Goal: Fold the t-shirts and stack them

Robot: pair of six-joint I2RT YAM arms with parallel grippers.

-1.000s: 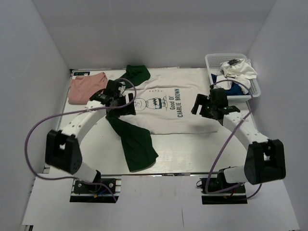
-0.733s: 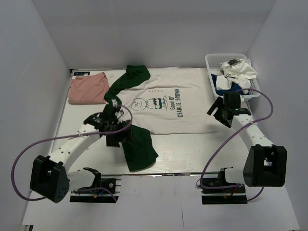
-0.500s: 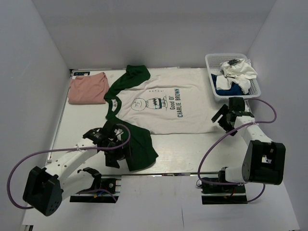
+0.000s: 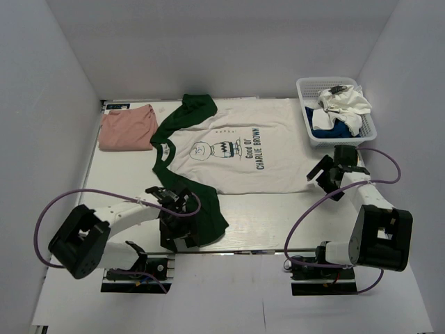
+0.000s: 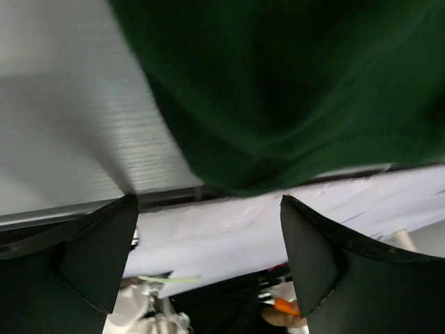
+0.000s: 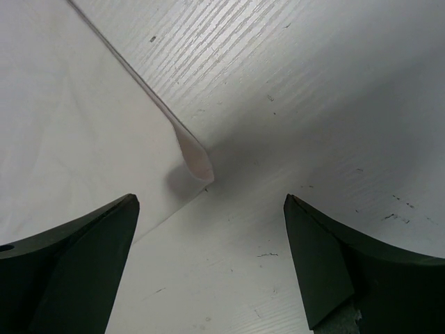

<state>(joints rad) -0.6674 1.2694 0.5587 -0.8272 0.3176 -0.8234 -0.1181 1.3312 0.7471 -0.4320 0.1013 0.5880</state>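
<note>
The white t-shirt [image 4: 243, 149] with dark green sleeves and the Charlie Brown print lies spread flat mid-table. Its near green sleeve [image 4: 205, 209] reaches the table's front edge, where my left gripper [image 4: 177, 235] hovers open. In the left wrist view the sleeve [image 5: 292, 83] fills the top, and nothing lies between the fingers [image 5: 97, 250]. My right gripper [image 4: 325, 175] is open beside the shirt's right hem. The right wrist view shows the hem corner [image 6: 195, 156] curled up just ahead of the empty gripper [image 6: 208, 257]. A salmon-pink t-shirt [image 4: 125, 129] lies folded at the back left.
A white lattice basket [image 4: 304, 104] at the back right holds a crumpled white t-shirt [image 4: 344, 101] over a blue one [image 4: 327, 129]. White walls close in the table on three sides. The table's front edge [image 5: 167, 198] runs just under the left gripper.
My left gripper has pulled back from the shirt's collar to the near sleeve's end at the front edge. The right gripper has moved off the shirt to its right hem.
</note>
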